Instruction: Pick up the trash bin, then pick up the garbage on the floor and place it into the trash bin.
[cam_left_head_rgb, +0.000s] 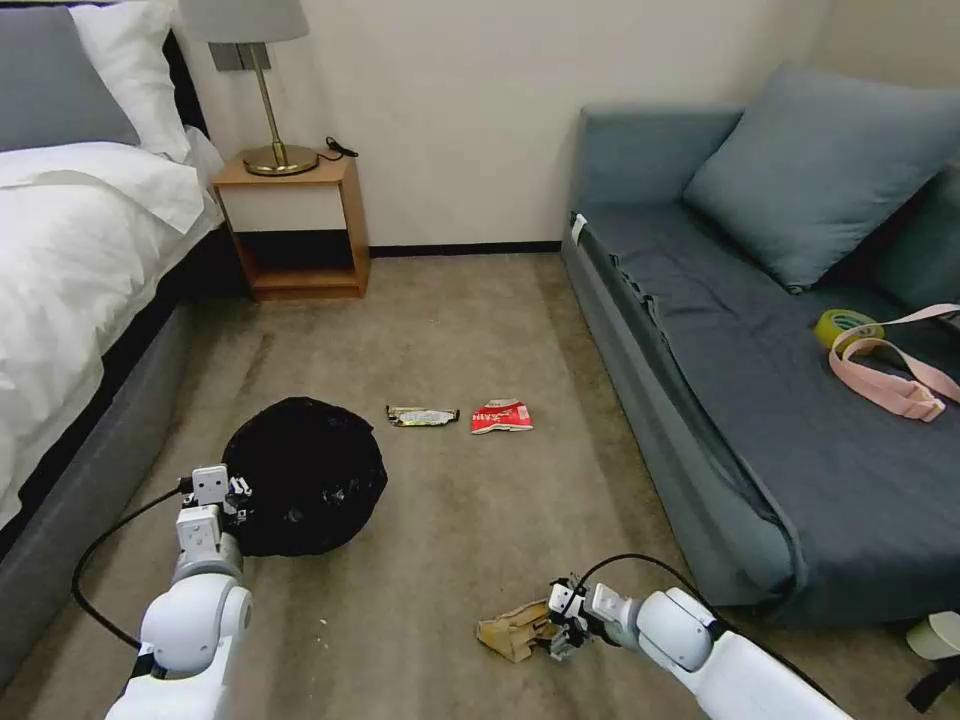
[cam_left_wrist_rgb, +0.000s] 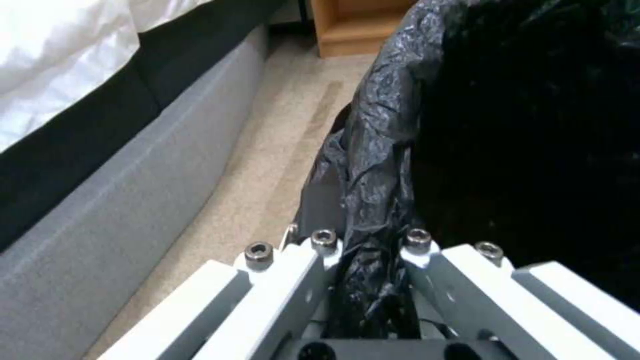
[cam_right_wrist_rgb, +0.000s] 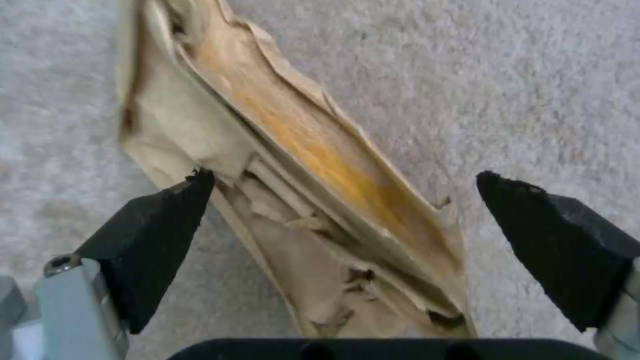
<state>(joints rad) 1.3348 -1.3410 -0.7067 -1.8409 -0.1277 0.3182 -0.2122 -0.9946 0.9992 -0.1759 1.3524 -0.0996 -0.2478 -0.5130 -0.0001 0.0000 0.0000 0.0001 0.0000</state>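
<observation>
Between the right tool's (cam_right_wrist_rgb: 347, 200) spread pads, crumpled tan paper scrap (cam_right_wrist_rgb: 300, 190); left tool (cam_left_wrist_rgb: 370, 250) clamping the bin's glossy black bag (cam_left_wrist_rgb: 393, 165).

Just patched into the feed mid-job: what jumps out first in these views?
The trash bin, black-bagged, stands on the carpet near the bed, its rim clamped by the left gripper. Nearer the sofa, the right gripper straddles the tan paper scrap on the floor, jaws open. Beyond the bin, the dark silvery wrapper and the red-white packet lie side by side.
</observation>
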